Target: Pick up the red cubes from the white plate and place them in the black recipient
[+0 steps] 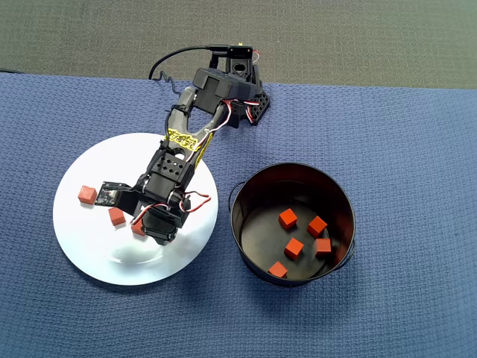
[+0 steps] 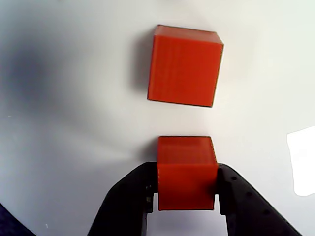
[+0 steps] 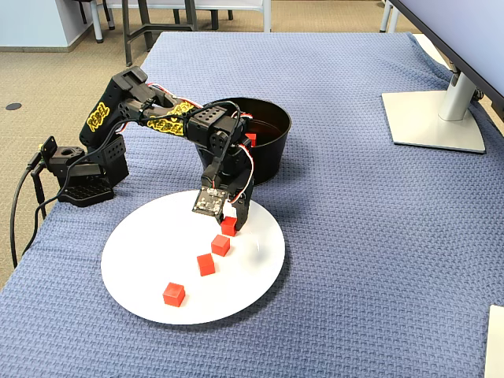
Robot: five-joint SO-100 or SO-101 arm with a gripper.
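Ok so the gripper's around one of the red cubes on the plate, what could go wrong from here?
1. In the wrist view the fingers meet only the near part of the held cube, so it could twist or slip on the lift.
2. The neighbouring cube lies just ahead; a forward nudge might push it.
3. The black pot has tall walls, so a low carry could clip its rim.

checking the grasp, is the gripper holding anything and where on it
A red cube sits between the gripper fingers, which press its two opposite side faces; it is still on the white plate.
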